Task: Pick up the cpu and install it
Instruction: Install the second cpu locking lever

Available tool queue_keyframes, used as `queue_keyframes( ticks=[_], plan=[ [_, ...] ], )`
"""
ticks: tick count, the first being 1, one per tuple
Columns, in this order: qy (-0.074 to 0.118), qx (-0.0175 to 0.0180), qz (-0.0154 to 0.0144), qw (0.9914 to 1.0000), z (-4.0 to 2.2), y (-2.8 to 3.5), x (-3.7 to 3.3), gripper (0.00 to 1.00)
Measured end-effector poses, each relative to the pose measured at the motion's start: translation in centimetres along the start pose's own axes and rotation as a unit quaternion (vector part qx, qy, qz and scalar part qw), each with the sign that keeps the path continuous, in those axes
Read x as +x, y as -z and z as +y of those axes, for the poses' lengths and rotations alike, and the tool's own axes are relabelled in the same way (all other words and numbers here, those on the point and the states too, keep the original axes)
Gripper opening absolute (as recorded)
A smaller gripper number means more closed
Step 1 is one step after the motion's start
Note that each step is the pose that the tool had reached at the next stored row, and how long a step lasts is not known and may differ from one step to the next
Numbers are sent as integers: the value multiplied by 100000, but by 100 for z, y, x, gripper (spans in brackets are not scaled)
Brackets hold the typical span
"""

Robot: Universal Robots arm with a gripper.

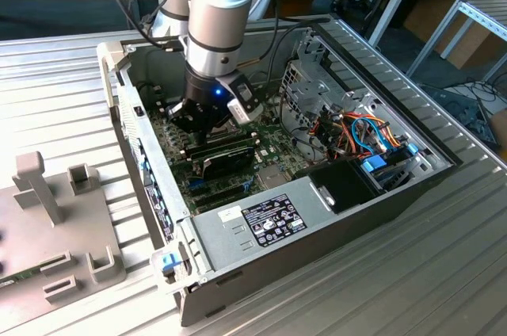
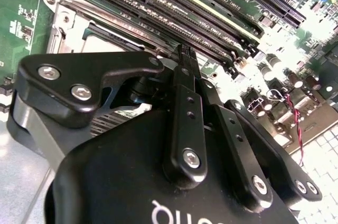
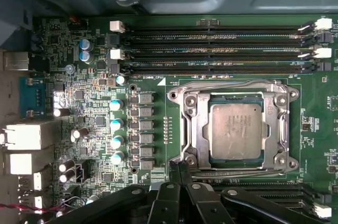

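Leftmost in the exterior view, a grey fixture plate [image 1: 47, 225] lies on the ribbed metal table [image 1: 412, 273], beside the open computer case [image 1: 333, 193]. Inside the case the arm's gripper [image 1: 202, 118] hangs low over the green motherboard [image 1: 178, 154], with the labelled power supply [image 1: 261, 221] nearer the camera and a bundle of orange and blue cables [image 1: 364, 134] towards that view's right. In the first wrist view, the cpu [image 3: 235, 130] sits seated in the socket [image 3: 232, 129] with its metal frame around it, just beside the memory slots [image 3: 211, 49]. The gripper's fingertips [image 3: 182, 168] are pressed together, holding nothing, close to the socket's edge.
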State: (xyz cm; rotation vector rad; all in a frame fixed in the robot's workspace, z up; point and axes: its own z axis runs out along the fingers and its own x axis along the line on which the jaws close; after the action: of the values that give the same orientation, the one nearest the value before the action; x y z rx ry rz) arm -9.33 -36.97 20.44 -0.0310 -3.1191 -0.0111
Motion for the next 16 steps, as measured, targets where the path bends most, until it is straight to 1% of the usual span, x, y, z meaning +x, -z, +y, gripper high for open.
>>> queue_keyframes(
  ticks=[11,16],
  plan=[
    [0,-12,-11,100000,2,-14,2,11],
    [-1,-12,-10,100000,-8,-14,2,11]
  ],
)
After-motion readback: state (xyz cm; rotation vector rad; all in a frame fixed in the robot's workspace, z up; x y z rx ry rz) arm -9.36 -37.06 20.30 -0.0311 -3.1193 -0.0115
